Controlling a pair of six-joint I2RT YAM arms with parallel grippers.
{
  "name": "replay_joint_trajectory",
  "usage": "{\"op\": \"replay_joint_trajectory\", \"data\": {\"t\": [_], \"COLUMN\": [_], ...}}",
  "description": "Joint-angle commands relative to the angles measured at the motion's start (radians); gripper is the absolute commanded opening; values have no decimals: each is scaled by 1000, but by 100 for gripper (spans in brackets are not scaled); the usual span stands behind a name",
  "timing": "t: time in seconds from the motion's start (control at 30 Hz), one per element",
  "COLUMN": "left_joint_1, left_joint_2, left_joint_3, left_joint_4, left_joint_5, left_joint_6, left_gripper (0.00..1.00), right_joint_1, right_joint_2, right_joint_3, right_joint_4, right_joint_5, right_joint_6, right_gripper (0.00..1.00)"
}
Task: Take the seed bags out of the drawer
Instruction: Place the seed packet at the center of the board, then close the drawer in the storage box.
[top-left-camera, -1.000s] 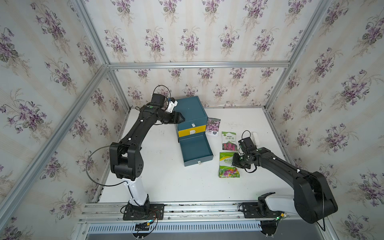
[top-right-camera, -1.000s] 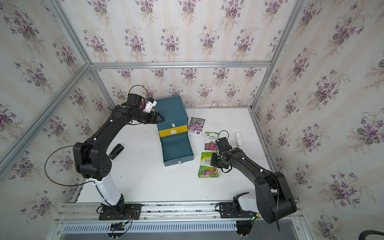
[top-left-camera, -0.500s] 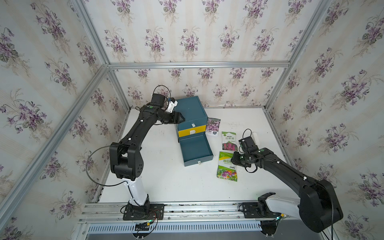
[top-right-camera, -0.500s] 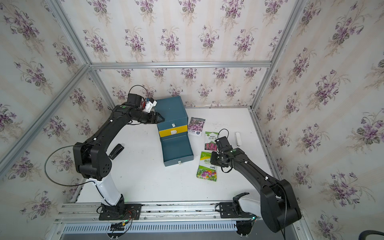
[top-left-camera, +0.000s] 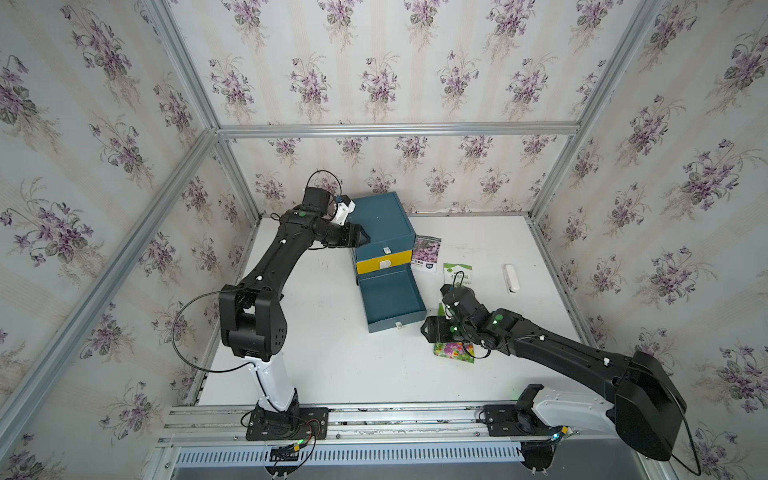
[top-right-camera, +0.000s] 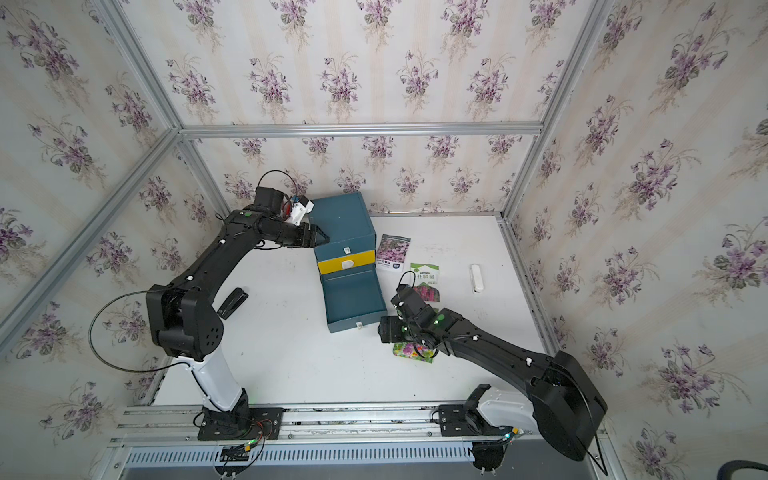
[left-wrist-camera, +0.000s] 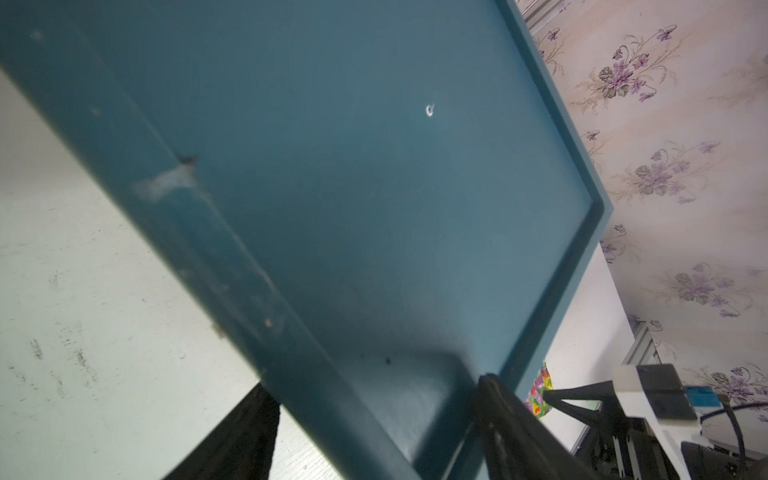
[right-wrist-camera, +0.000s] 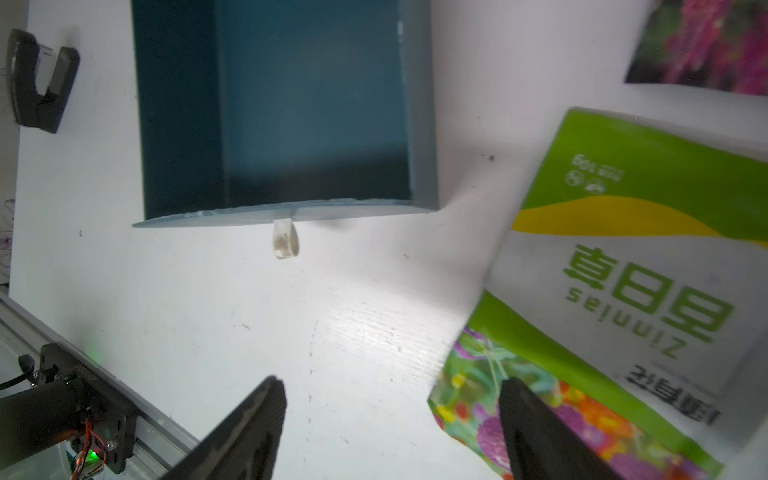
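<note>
Right gripper (right-wrist-camera: 390, 382) has spread wide, releasing the third seed bag (right-wrist-camera: 623, 270) onto the table (right-wrist-camera: 291, 311); left gripper (left-wrist-camera: 374, 384) grips the cabinet (left-wrist-camera: 332, 166); drawer (right-wrist-camera: 311, 104) looks empty; right gripper to the open drawer's front next

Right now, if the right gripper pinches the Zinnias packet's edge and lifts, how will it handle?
Zinnias packet probably droops: it looks like thin, flat film. Likely light, so a push from the open right gripper may skate it across the smooth white table. The print looks glossy, so a pinch may slip.
</note>
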Motion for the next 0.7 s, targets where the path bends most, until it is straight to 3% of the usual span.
{"op": "replay_joint_trajectory", "data": {"t": [0.0, 0.47, 0.67], "left_joint_1": [-7, -7, -7], "left_joint_2": [46, 49, 47], "left_joint_3": [-24, -27, -28], "left_joint_4": [-280, -280, -283], "left_joint_5": [-196, -194, -193], "left_joint_6": [70, 69, 69], "left_gripper": [76, 76, 76], "right_joint_1": [58, 205, 212], "right_joint_2": [32, 198, 266], "right_joint_3": [0, 13, 11], "right_joint_4": [118, 340, 450], "right_joint_5": [53, 176, 211], "right_joint_6": [22, -33, -38], "right_gripper": [90, 97, 89]}}
